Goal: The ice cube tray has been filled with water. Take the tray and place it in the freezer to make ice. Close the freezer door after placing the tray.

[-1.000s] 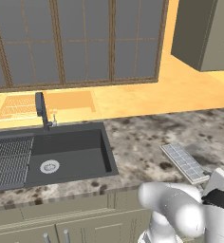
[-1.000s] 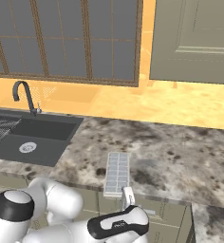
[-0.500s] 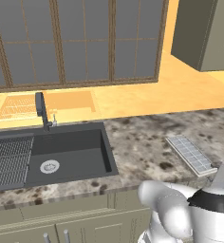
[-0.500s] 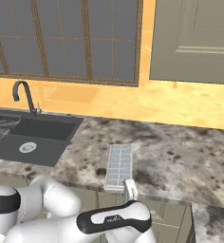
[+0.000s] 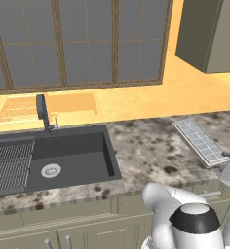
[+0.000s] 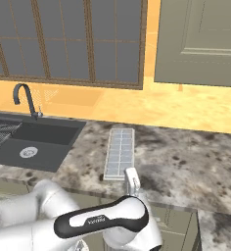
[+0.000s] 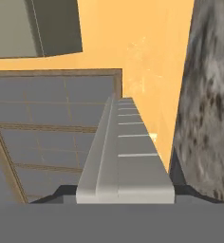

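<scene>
The ice cube tray point(image 5: 200, 141) is a narrow whitish-grey grid of pale-blue cells of water. It hangs roughly level just above the speckled counter point(image 5: 146, 151), right of the sink. My gripper point(image 5: 229, 171) is shut on the tray's near short end. From the right base view the tray point(image 6: 120, 152) points away from me, with the gripper point(image 6: 131, 180) at its near end. In the hand view the tray point(image 7: 126, 152) runs forward from between the fingertips point(image 7: 61, 192), and the gripper point(image 7: 126, 197) clamps its end. The freezer and the freezer door are out of view.
A dark sink point(image 5: 63, 160) with a ribbed rack point(image 5: 7, 165) and a faucet point(image 5: 41, 112) lies to the left. Dark window panes point(image 5: 83, 44) span the back wall. A grey-beige wall cabinet point(image 6: 200, 41) hangs at the upper right.
The tray has come up off the counter and moved slightly away from me, still gripped at its near end. The arm has reached farther out in both base views.
</scene>
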